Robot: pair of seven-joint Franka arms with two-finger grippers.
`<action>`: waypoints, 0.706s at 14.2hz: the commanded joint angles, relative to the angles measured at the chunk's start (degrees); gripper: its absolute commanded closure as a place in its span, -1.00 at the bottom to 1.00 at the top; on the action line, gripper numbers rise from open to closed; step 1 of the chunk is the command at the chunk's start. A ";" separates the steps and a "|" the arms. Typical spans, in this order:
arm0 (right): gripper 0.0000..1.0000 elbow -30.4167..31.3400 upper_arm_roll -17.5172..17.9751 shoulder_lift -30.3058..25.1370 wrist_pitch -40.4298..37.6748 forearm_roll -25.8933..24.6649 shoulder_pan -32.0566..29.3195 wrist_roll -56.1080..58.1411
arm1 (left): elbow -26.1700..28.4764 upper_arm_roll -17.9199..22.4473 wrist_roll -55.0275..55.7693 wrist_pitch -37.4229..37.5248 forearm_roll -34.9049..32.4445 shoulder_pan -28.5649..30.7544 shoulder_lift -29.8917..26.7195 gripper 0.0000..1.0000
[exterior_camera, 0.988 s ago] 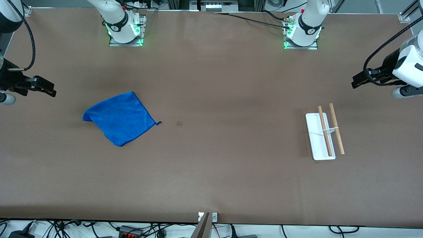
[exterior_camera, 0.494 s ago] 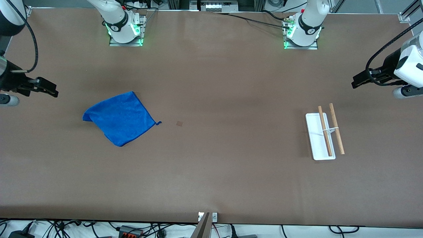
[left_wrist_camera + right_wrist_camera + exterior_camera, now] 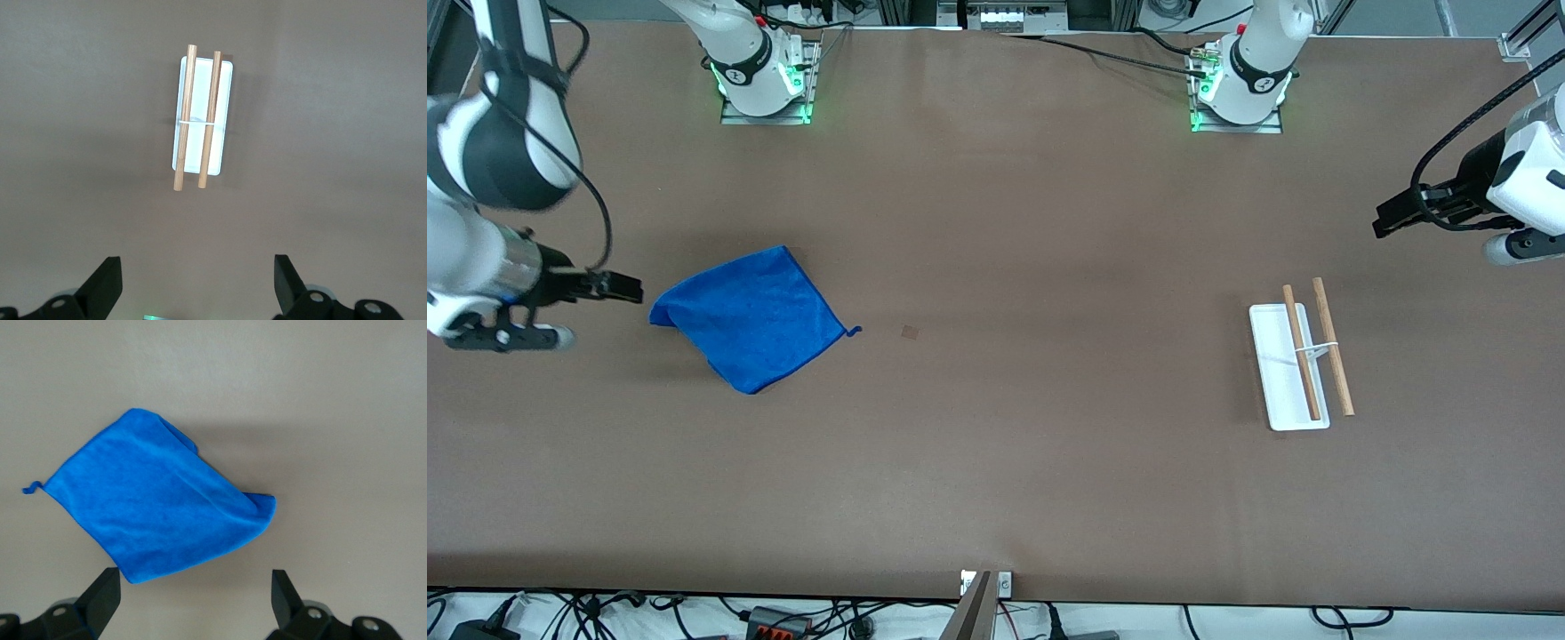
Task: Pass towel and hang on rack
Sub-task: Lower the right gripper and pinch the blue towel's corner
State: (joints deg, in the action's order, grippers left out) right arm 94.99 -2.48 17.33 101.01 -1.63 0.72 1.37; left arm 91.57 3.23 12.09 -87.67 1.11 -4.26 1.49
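Your rack stands toward the left arm's end, the towel flat toward the right arm's end, well apart. Your right gripper, fingers spread and empty, hangs beside the towel's bunched corner; pinch that raised fold. The left gripper waits, spread wide, near the rack.

No text, label, brand or number can be read on the towel, the rack or the table; the round marks on the arm bases are too small to make out
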 commanded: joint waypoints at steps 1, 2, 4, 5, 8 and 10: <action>-1.00 -0.25 -0.24 3.31 -0.38 -0.13 -1.77 -0.23 | -1.84 -0.15 -1.37 0.92 0.91 0.57 0.98 -1.00; -1.00 -0.25 -0.24 4.71 -0.47 -0.04 -2.99 -0.40 | -1.84 -0.15 -1.37 0.92 0.91 0.57 0.98 -1.00; -1.00 0.19 -0.24 7.26 -0.47 1.97 -5.89 -1.46 | -1.84 -0.15 -1.37 0.92 0.91 0.57 0.98 -1.00; -1.00 0.45 -0.24 8.76 -0.47 3.37 -7.30 -1.55 | -1.84 -0.15 -1.37 0.92 0.91 0.57 0.98 -1.00; -1.00 0.54 -0.24 13.76 -0.64 7.67 -12.13 -1.46 | -1.84 -0.15 -1.37 0.92 0.91 0.57 0.98 -1.00; -1.00 0.28 -0.24 17.81 -0.47 13.19 -15.03 -1.46 | -1.84 -0.15 -1.45 0.92 0.91 0.57 0.98 -1.00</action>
State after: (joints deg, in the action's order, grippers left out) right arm 95.95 -3.35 31.77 100.85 6.82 -11.32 0.55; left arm 91.57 3.23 12.09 -87.67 1.11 -4.26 1.53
